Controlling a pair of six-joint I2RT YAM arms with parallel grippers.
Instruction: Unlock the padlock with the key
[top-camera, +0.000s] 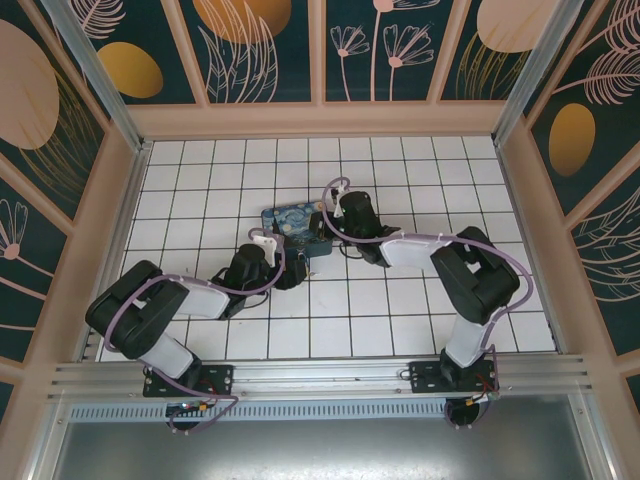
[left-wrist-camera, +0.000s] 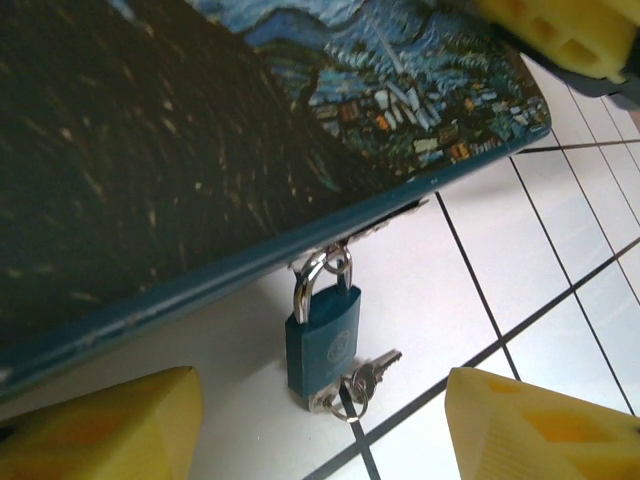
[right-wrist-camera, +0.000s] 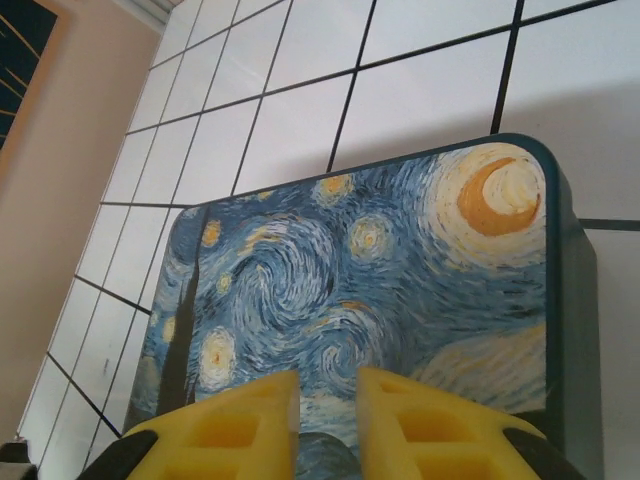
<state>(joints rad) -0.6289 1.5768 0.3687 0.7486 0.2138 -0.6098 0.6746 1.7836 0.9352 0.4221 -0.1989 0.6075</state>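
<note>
The small teal padlock (left-wrist-camera: 322, 345) lies on the white tile, its silvery shackle (left-wrist-camera: 310, 285) hooked through the hasp of the Starry-Night box (left-wrist-camera: 150, 150). At its bottom end a silvery key (left-wrist-camera: 378, 368) lies on a ring, and a second key head (left-wrist-camera: 326, 402) sits against the keyhole. My left gripper (left-wrist-camera: 320, 440) is open, its yellow fingers (left-wrist-camera: 100, 430) wide on either side of the padlock, not touching it. My right gripper (right-wrist-camera: 328, 420) hovers over the box lid (right-wrist-camera: 380, 270), its fingers a narrow gap apart with nothing between them.
The box (top-camera: 296, 226) sits mid-floor on white tiles with both arms meeting at it. The left gripper (top-camera: 291, 270) is at its near side, the right gripper (top-camera: 328, 222) at its right side. Wooden walls (top-camera: 320, 120) ring the floor.
</note>
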